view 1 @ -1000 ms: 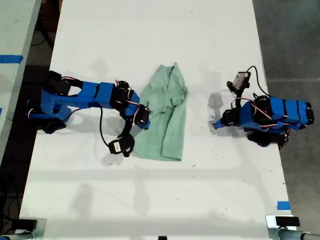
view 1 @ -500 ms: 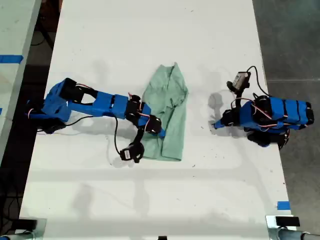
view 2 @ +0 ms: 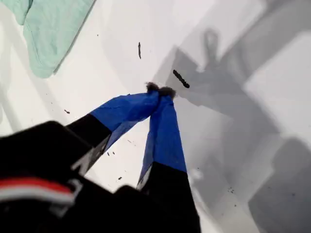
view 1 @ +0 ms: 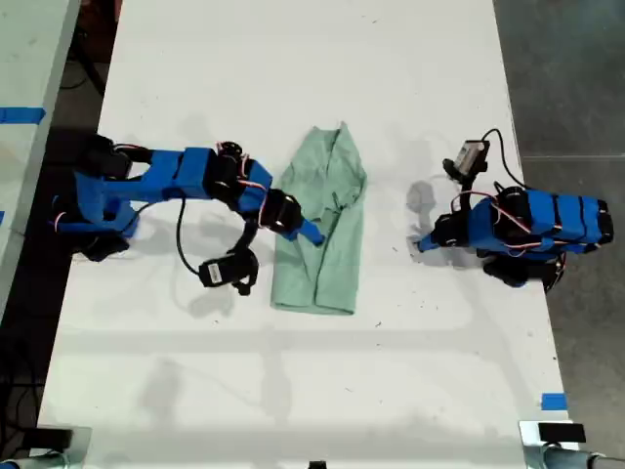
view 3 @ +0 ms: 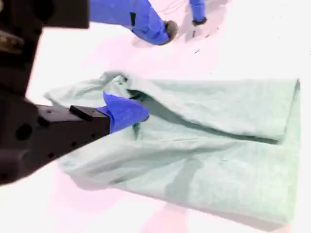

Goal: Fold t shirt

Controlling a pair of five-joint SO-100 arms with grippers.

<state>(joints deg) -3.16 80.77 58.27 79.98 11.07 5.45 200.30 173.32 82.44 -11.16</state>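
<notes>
Mint-green, wrinkled soft t shirt (view 1: 322, 223) lies mid-table (view 1: 293, 391), long axis running up-down in the exterior view. My second gripper (view 3: 127, 112), jaws together, sits over its edge; my first gripper (view 2: 160, 90), jaws together, rests well apart.

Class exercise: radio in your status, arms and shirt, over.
My first gripper shut, empty, tips on bare table. My second gripper over the t shirt, grip unclear. Shirt folded lengthwise, flat. Nothing in the way.
</notes>
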